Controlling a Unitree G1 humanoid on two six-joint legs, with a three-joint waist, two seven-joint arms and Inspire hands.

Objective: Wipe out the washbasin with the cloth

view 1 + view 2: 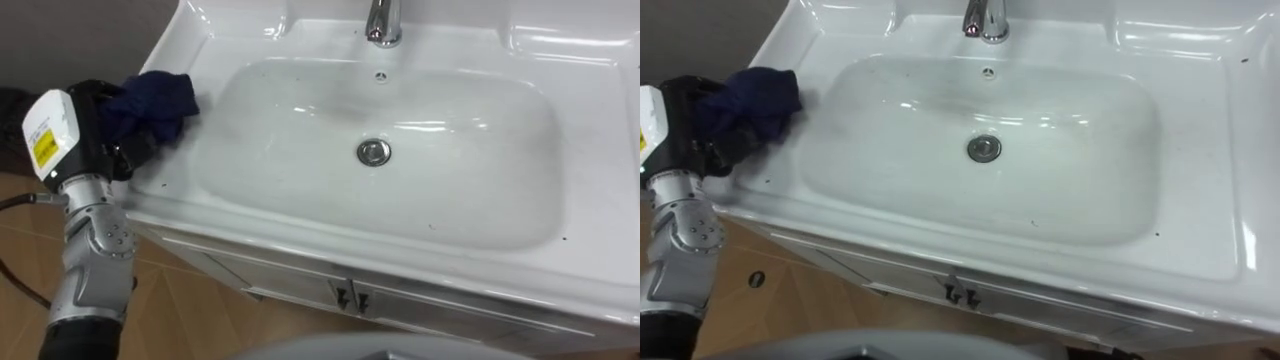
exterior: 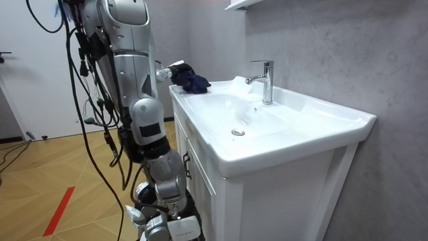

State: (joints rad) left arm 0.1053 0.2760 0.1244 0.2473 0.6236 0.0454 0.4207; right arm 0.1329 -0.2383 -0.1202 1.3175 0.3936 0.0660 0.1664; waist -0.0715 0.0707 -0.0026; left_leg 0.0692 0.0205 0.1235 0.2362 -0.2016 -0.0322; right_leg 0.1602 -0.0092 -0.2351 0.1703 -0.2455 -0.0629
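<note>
Tap point(image 1: 381, 22) and basin point(image 1: 600, 120) cropped by picture edges; cloth point(image 1: 160, 100) hides part of left hand point(image 1: 105, 135); right hand point(image 2: 157, 226) cropped below.

Your two head cameras sit side by side above the near edge of the basin point(image 1: 450, 262) and look steeply down into it from close by, with the tap point(image 1: 382, 22) at the far edge and the drain point(image 1: 373, 152) near the middle; the right one sits slightly to the right, so everything lies further left in it. The room camera stands farther off, past the basin's right end and a little above its rim, looking along it toward the left end. All three share the basin, tap, drain and the cloth point(image 1: 160, 100) on the left rim.
</note>
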